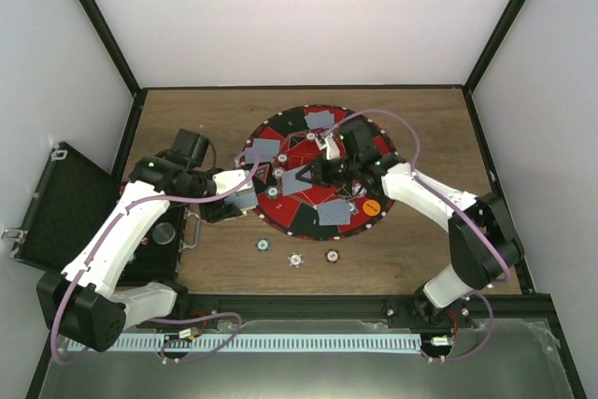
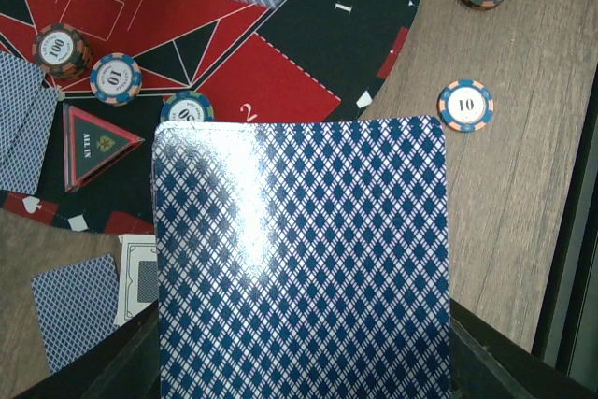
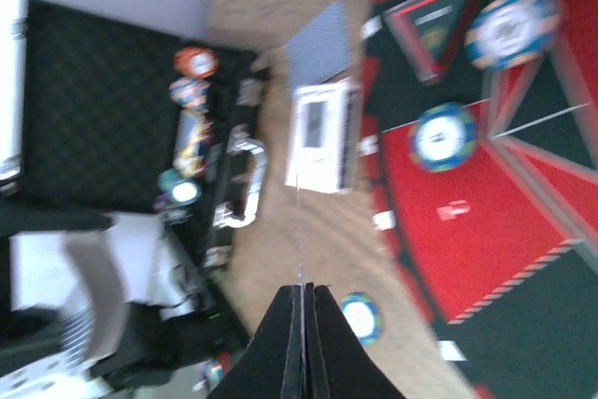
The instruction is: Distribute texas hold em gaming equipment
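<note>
The round red-and-black poker mat [image 1: 280,203] lies mid-table, with blue-backed cards at its far [image 1: 320,120], left [image 1: 264,149] and near [image 1: 334,213] edges and an orange marker disc [image 1: 371,204]. My left gripper [image 1: 234,203] at the mat's left edge is shut on a blue-backed card [image 2: 299,249], which fills the left wrist view. My right gripper [image 1: 316,173] over the mat's middle is shut on another card [image 1: 299,180], seen edge-on in its wrist view [image 3: 300,231]. Three striped chips [image 1: 295,259] lie on the wood near the mat. More chips [image 2: 116,78] sit on the mat.
An open black case [image 1: 56,203] holding chips [image 3: 194,63] lies at the left table edge. A white card box [image 3: 322,137] and a loose card [image 2: 75,310] lie between case and mat. A triangular all-in marker [image 2: 98,145] sits on the mat. Black frame posts bound the table.
</note>
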